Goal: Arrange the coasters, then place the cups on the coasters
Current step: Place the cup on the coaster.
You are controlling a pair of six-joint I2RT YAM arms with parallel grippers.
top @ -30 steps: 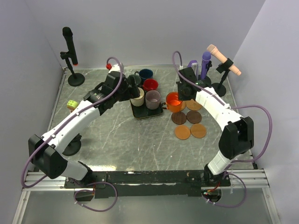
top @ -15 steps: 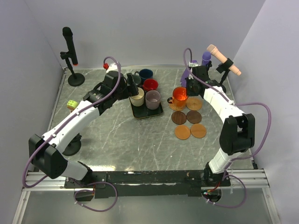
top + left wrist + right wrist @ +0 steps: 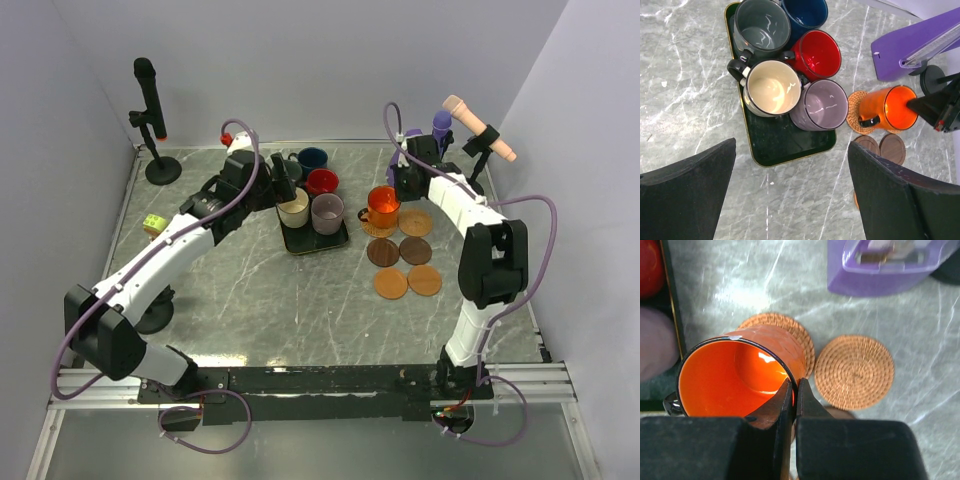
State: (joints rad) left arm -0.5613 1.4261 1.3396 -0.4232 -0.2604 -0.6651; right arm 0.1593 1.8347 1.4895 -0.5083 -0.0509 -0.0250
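My right gripper (image 3: 795, 389) is shut on the rim of the orange cup (image 3: 735, 377), which hangs tilted over a woven coaster (image 3: 790, 330); whether it rests on that coaster I cannot tell. A second woven coaster (image 3: 854, 371) lies beside it. In the top view two dark brown coasters (image 3: 383, 252) and two orange-tan coasters (image 3: 391, 284) lie nearer. The cream cup (image 3: 772, 87), mauve cup (image 3: 821, 104), red cup (image 3: 816, 54), grey-green cup (image 3: 761, 25) and navy cup (image 3: 805, 11) crowd the black tray (image 3: 785, 145). My left gripper (image 3: 792, 150) hovers open above the tray, holding nothing.
A purple holder (image 3: 440, 130) and a beige microphone on a stand (image 3: 480, 125) stand close behind the right gripper (image 3: 396, 193). A black microphone stand (image 3: 150, 110) is at the back left. A yellow-green roll (image 3: 153, 224) lies by the left edge.
The right gripper has carried the orange cup back and right, over the woven coaster, and turned at the wrist. The left gripper has barely moved above the tray.
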